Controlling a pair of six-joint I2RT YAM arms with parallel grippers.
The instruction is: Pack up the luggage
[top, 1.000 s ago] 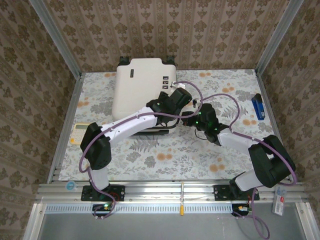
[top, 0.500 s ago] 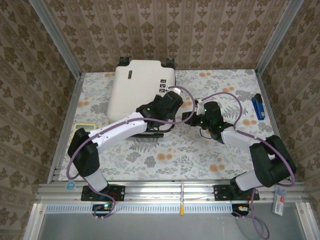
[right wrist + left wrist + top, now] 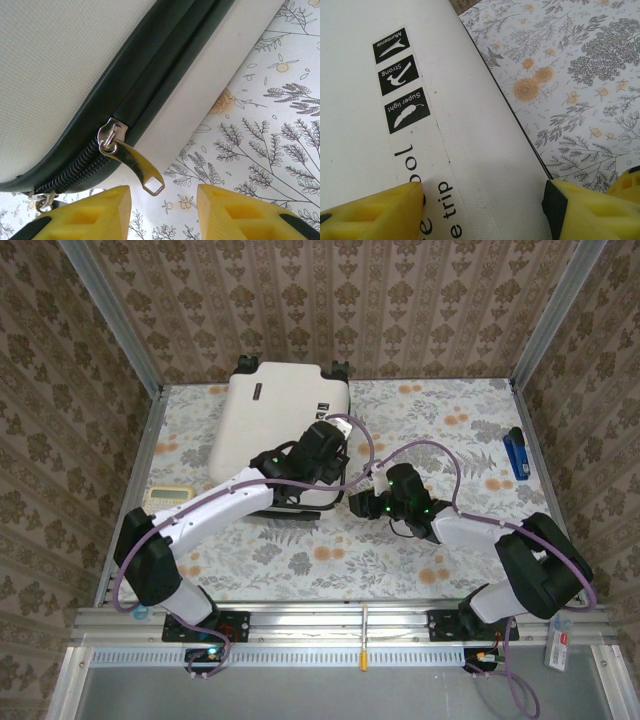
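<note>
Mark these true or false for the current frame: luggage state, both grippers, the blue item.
1. The luggage lies lid down on the table. True.
2. The right gripper is clamped on the zipper pull. False: its jaws stand open, and the pull hangs free just ahead of them.
3. The left gripper is open, over the luggage's top shell near its edge. True.
4. The blue item sits on the luggage. False: it lies on the table by the right edge, apart from the luggage.

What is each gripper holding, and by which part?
Nothing. The right gripper is open beside the zipper pull of the luggage; the left gripper is open over it.
</note>
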